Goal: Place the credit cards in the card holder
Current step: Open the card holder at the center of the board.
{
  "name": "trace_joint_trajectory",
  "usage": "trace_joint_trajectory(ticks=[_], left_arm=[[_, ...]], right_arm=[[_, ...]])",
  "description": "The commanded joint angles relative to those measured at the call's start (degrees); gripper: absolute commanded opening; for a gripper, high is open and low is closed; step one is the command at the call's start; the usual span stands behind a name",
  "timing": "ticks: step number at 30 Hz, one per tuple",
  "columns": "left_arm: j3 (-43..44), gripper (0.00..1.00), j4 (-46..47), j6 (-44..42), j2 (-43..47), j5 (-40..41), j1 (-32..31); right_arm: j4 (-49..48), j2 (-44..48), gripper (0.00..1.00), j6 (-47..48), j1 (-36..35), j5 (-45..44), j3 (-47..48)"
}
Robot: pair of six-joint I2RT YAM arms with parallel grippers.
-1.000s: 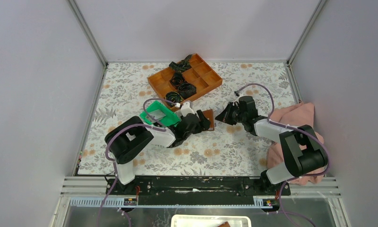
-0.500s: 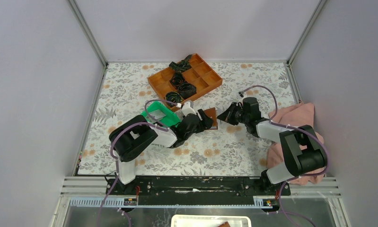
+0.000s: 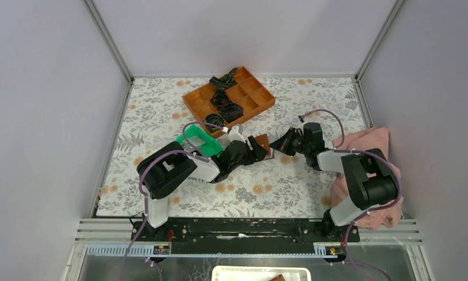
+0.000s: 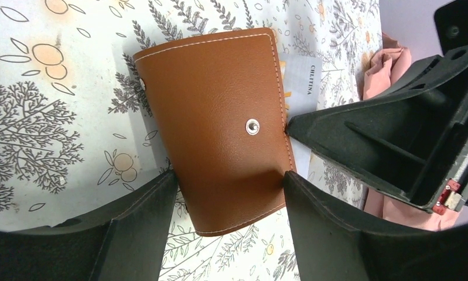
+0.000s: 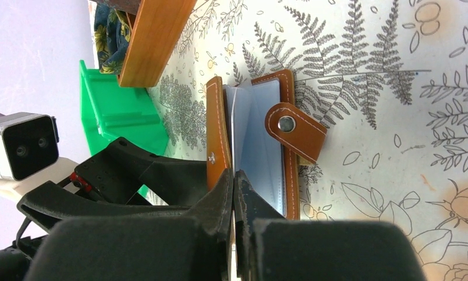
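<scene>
The brown card holder stands open on its edge in mid-table. My left gripper holds it, one finger on each side of its cover. My right gripper is shut on a thin pale credit card. The card's far end is in the holder's opening, between the cover and the blue-grey pockets. The card's printed edge shows past the holder in the left wrist view. The snap tab hangs open. Another pale card lies in the green tray.
An orange compartment tray with black coiled items sits at the back. A green tray lies just left of the left gripper. A pink cloth lies at the right edge, by the right arm.
My left gripper and the card holder have shifted slightly right and back. My right gripper is still by the holder, holding the card to its opening.
</scene>
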State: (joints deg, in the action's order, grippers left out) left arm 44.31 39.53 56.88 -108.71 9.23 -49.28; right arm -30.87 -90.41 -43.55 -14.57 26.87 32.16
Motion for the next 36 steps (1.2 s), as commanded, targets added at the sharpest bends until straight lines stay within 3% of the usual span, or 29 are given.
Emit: trace_joint_trajectory(ticks=[1,9,14,20,27,36], left_arm=[[-0.8,0.73,7.3,-1.0,0.2,-5.6,0.0],[-5.2,0.73,9.6,0.1,0.9,-4.4,1.2],[-6.4,0.72,7.2,-0.5,1.9,-1.9,1.6],[-7.5,0.73,5.1,-0.5,3.0,1.2,1.8],[-7.8,0.73,8.8,-0.1,1.8,0.2,2.1],[-7.7,0.73,14.4,-0.2,0.1,-2.7,2.8]], right_arm=[[-11.3,-1.3,0.00,-5.1,0.5,5.4,-2.1],[-28.7,-7.8,0.00,-13.7,2.8,8.5,-8.5],[-34.6,-9.1,0.00,-16.7,3.9,10.0,-10.0],[-32.3,-5.6,0.00,-15.6,3.9,9.6,-10.1],[-29.5,-0.9,0.00,-14.8,4.0,9.8,-10.4],[-30.9,-2.9,0.00,-14.9,3.9,10.7,-10.7]])
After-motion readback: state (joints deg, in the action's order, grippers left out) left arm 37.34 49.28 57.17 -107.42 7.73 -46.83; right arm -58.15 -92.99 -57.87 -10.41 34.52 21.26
